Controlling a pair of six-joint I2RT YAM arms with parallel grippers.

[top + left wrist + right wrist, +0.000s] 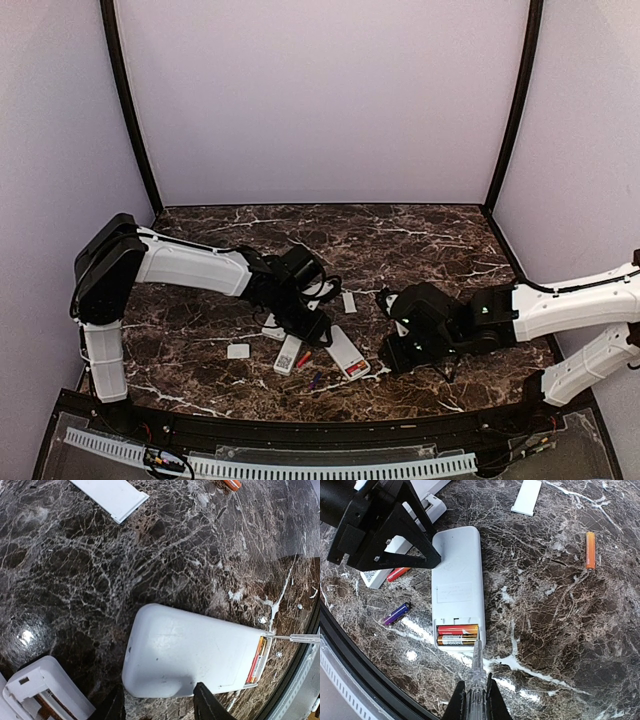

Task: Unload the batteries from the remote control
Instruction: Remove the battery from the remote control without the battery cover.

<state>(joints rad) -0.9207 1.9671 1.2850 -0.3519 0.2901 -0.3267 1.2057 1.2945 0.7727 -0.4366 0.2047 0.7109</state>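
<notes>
Item: remote (pixel 456 575), white, lying back-up on the marble table (pixel 560 630). Its long axis is running up and down the right wrist view, and its compartment is standing open at the lower end.
Contents: two batteries (pixel 457 635), orange-red, sitting side by side in that compartment, their long axes lying crosswise to the remote.
Right gripper (pixel 476 687): entering at bottom centre, fingers clamping a thin clear rod (pixel 477 662); its tip is reaching the right end of the nearer battery.
Left gripper (pixel 159 692): sitting at the remote's opposite, upper end, fingers standing apart at its left long side; whether they are pressing it I cannot tell.
Judgement: the right arm is working nearer, with the batteries lying straight ahead of its rod and crosswise to it, so prying at that end is likely coming next.
Loose: orange battery (pixel 590 550) lying upper right; red battery (pixel 397 574) and purple battery (pixel 396 614) lying at left
</notes>
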